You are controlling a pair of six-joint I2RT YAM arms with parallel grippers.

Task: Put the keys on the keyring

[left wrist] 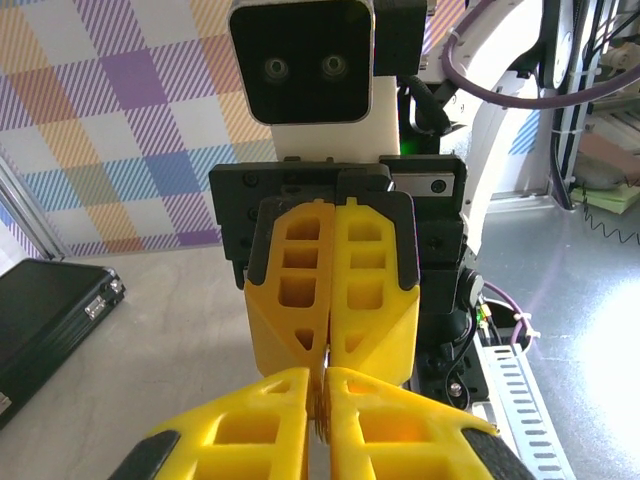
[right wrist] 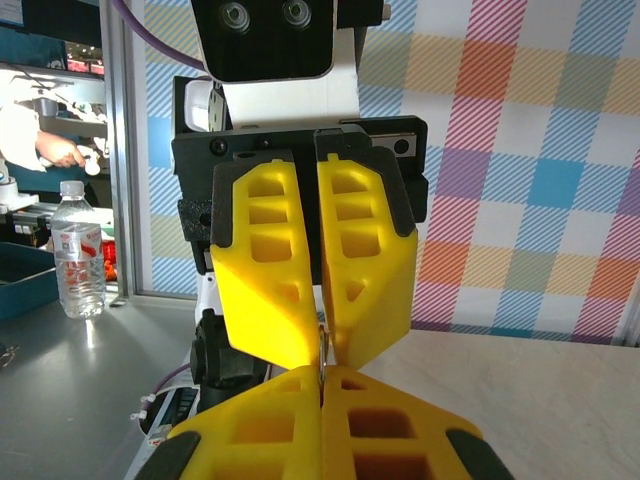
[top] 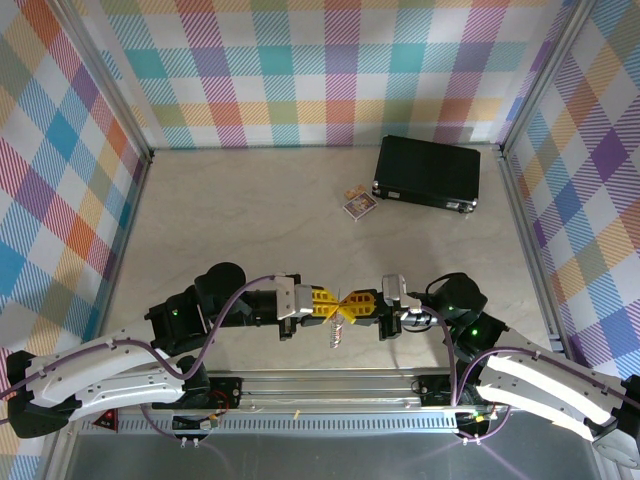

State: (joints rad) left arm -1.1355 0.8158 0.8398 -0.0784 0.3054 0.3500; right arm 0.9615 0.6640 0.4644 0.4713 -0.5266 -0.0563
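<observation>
High over the table's near edge, my left gripper (top: 338,302) and my right gripper (top: 354,302) meet tip to tip. A thin silvery edge of the keyring (right wrist: 322,350) runs between the two pairs of yellow fingers. Its knobbly chain (top: 336,335) hangs below the meeting point. In the left wrist view my left gripper (left wrist: 322,400) is slightly open around a thin ridged metal strip. Facing it, the right gripper (left wrist: 328,352) is pressed shut. From the right wrist, my right gripper (right wrist: 321,385) pinches the ring's edge. The keys are hidden.
A black rectangular case (top: 428,172) lies at the back right, with a small printed card packet (top: 359,203) to its left. The same case (left wrist: 45,320) lies left of the fingers. Plaid walls enclose the table. A water bottle (right wrist: 78,250) stands outside.
</observation>
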